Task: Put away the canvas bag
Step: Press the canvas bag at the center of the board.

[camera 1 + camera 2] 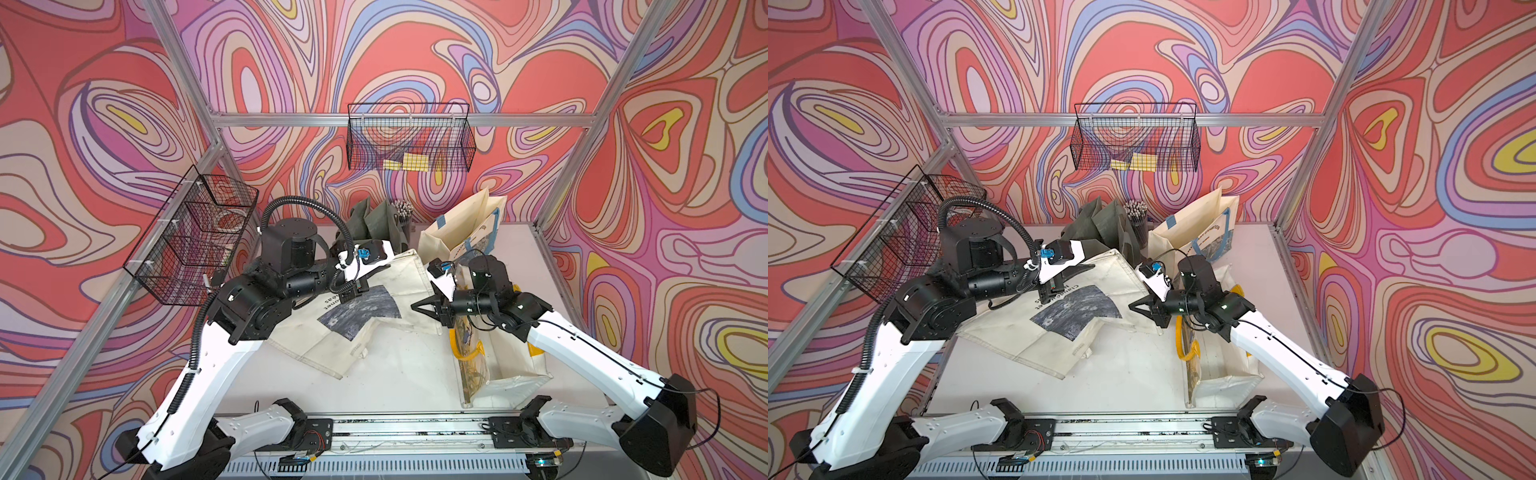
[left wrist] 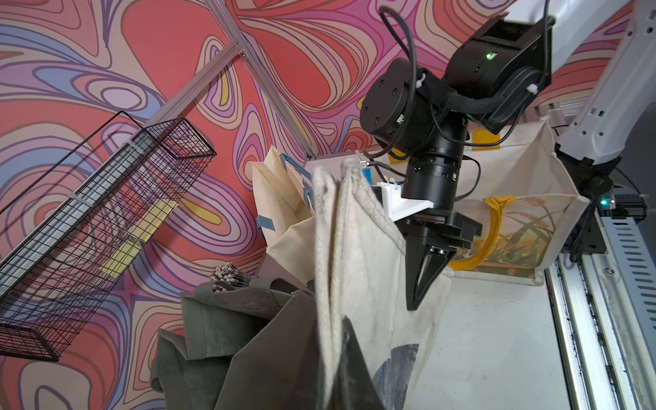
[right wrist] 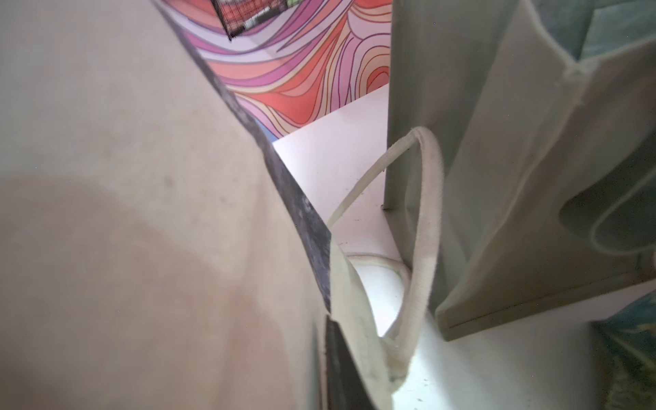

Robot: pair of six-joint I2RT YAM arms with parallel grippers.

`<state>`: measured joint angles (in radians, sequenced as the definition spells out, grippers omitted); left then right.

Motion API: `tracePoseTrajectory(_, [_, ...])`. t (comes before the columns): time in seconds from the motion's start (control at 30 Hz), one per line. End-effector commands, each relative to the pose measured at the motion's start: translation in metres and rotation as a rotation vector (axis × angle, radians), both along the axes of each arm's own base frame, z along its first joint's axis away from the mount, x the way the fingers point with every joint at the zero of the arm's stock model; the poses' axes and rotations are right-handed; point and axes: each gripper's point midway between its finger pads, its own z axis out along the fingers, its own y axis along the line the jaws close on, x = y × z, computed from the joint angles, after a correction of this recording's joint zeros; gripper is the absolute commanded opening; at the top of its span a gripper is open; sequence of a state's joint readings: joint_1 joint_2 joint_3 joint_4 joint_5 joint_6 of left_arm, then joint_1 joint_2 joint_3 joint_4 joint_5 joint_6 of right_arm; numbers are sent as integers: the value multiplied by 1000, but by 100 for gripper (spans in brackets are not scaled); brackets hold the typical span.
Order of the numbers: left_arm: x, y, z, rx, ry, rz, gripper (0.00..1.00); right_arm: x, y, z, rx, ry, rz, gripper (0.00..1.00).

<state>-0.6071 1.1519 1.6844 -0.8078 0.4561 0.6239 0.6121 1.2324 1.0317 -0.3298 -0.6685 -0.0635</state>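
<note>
The canvas bag (image 1: 353, 316) hangs in the air over the middle of the table (image 1: 399, 386), its far edge raised off the surface. The left gripper (image 1: 351, 293) is clamped on that raised edge, and the right gripper (image 2: 422, 277) is still closing beside the bag's side hem next to it. The left grip takes only a thin strip of cloth, so the likeliest failure is the hem sliding out of that pinch under the weight of the limp bag. Uneven lifting by the two arms would make that worse by dragging the cloth sideways through the fingers. In the right wrist view, a cream handle loop (image 3: 426, 230) hangs free against the green bag (image 3: 497, 177), and it could snag there or tip the cup of sticks (image 1: 402, 212) just behind. The right arm also sits over the open yellow-handled bag (image 1: 498, 365), which a swing could knock over.
</note>
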Motion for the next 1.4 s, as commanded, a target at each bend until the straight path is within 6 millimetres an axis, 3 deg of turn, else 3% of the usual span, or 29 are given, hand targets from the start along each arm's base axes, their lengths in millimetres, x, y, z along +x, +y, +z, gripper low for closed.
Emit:
tracePoseTrajectory(0.0, [-10, 13, 48, -66, -156, 17, 0, 10, 5, -10, -43, 51, -13, 0])
tracePoseTrajectory(0.13, [-3, 26, 42, -27, -180, 99, 0, 17, 19, -3, -47, 26, 2, 0])
tracePoseTrajectory(0.27, [15, 54, 40, -17, -294, 285, 0, 22, 36, 5, -51, -30, 3, 0])
tracePoseTrajectory(0.47, [22, 85, 47, 36, -415, 442, 0, 13, 86, 12, -44, -54, 50, 0])
tracePoseTrajectory(0.67, [26, 97, 65, 56, -479, 507, 0, 10, 125, 22, 32, -46, 78, 0])
tracePoseTrajectory(0.93, [45, 104, 66, 131, -559, 591, 0, 27, 159, -5, 75, -126, 58, 0])
tracePoseTrajectory(1.1, [43, 99, 75, 80, -563, 567, 0, 45, 157, -8, 59, -175, -34, 0])
tracePoseTrajectory(1.27, [59, 90, 58, 140, -550, 560, 0, 70, 140, -21, 10, -311, -176, 0])
tracePoseTrajectory(1.37, [70, 85, 55, 137, -545, 558, 0, 80, 149, -25, 18, -331, -187, 0])
